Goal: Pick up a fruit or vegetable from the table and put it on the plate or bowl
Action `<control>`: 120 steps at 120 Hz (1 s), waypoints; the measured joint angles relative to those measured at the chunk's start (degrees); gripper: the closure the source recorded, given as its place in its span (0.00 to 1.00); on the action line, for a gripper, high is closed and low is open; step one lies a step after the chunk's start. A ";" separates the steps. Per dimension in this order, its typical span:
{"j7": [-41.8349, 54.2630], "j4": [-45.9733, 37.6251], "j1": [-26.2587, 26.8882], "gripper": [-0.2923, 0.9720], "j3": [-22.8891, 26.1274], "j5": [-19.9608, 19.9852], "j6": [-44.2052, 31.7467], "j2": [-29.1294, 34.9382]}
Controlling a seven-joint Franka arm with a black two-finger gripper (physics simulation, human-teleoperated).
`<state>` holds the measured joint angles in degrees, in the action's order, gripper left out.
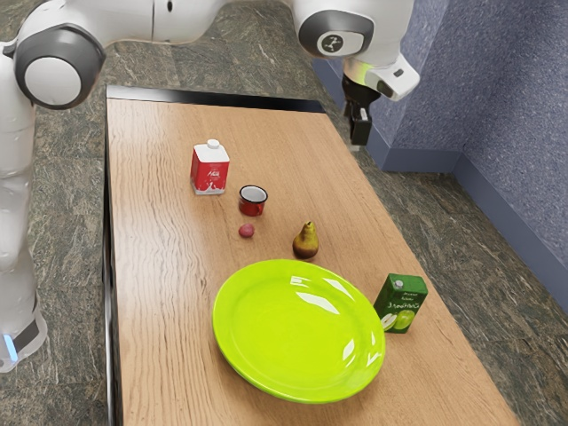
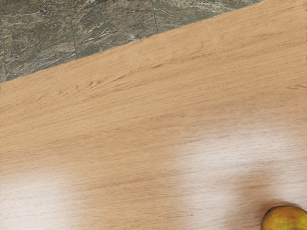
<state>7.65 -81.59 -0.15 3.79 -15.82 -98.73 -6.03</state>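
Observation:
A brown-yellow pear (image 1: 305, 240) stands upright on the wooden table (image 1: 160, 266), just behind the large lime-green plate (image 1: 297, 328). A small reddish round fruit (image 1: 247, 231) lies to the exterior view's left of the pear. My black gripper (image 1: 359, 131) hangs high over the table's far right edge, well behind and above the pear, with nothing in it. In the wrist view the pear (image 2: 285, 218) peeks in at one corner, with bare tabletop (image 2: 153, 143) around it.
A red mug (image 1: 253, 200) and a red-and-white carton (image 1: 209, 167) stand behind the small fruit. A green juice box (image 1: 400, 303) stands beside the plate's right rim. Stone floor (image 2: 72, 33) and a blue wall (image 1: 497, 80) lie beyond the table's edge.

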 joint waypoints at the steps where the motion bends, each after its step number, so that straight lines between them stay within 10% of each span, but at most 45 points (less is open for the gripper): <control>1: 0.06 0.00 0.07 0.23 0.00 -0.03 -0.02 0.03; 66: 0.61 -1.59 11.17 0.23 -0.17 -1.81 3.12 4.39; 93: -3.27 -30.52 9.14 0.23 -0.54 1.22 8.05 30.13; 120: -6.82 -43.34 6.65 0.23 -0.10 6.61 5.33 36.75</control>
<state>0.83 -124.92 6.51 3.69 -9.21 -93.39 30.72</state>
